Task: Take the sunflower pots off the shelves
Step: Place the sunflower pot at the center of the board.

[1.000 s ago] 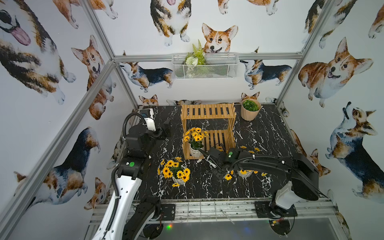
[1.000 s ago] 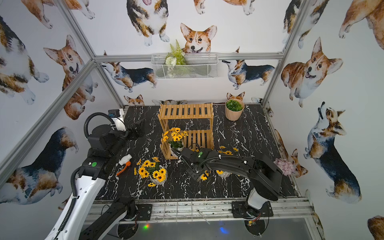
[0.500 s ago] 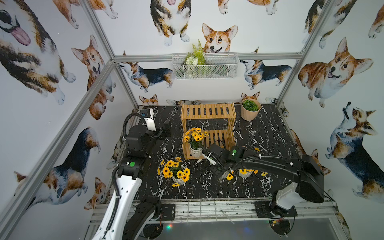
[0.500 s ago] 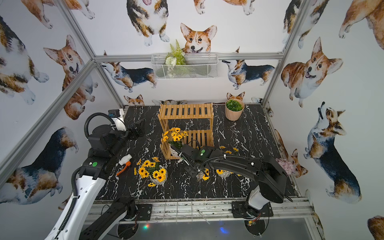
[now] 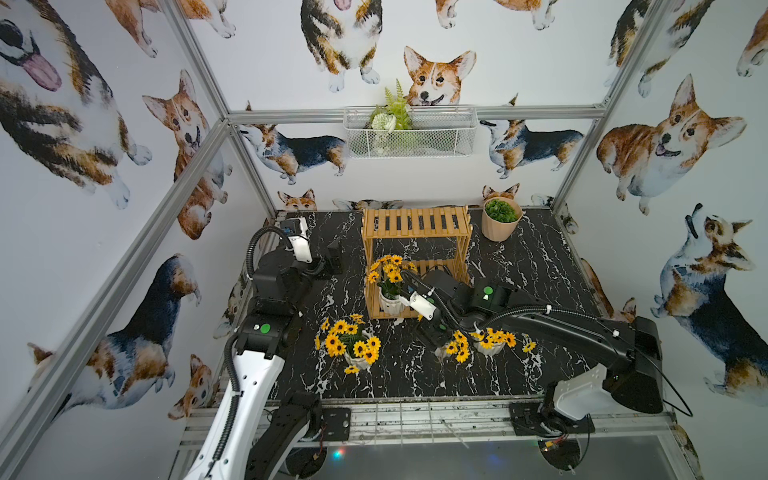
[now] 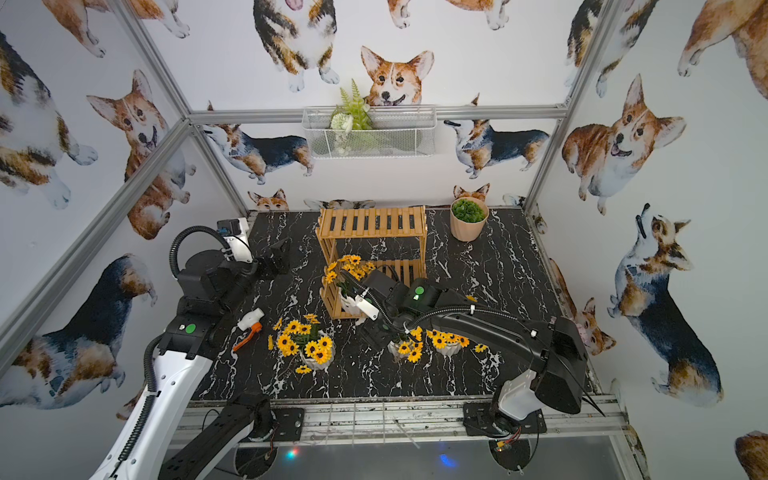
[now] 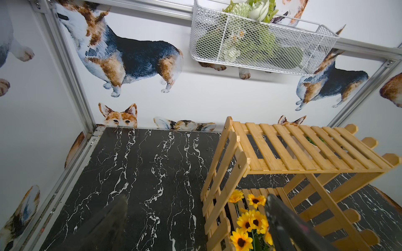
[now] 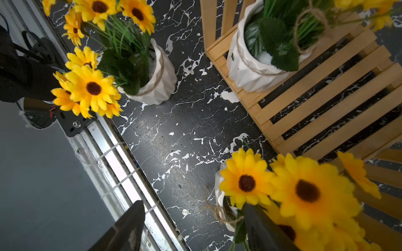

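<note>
**Beside the right claw: three down, one left**

Between the wide-spread fingers of the right claw (image 8: 192, 204) lies only black white-veined marble-look tabletop (image 8: 185, 130): it grips nothing. Close beside one finger stands a small white ribbed ceramic pot of yellow dark-centred artificial sunflowers (image 8: 218, 182). A second such pot (image 5: 488, 348) stands just behind the claw, under its arm, and a third pot (image 5: 357, 360) stands well off to its other side. Near the claw, the fourth pot (image 5: 390, 303) sits on the lower tier of the light-wood slatted two-tier rack (image 5: 415, 222), whose top tier is bare. By my judgement it is the only one left. The left claw (image 7: 195, 200), open and empty, hangs near the rack's end.
</note>
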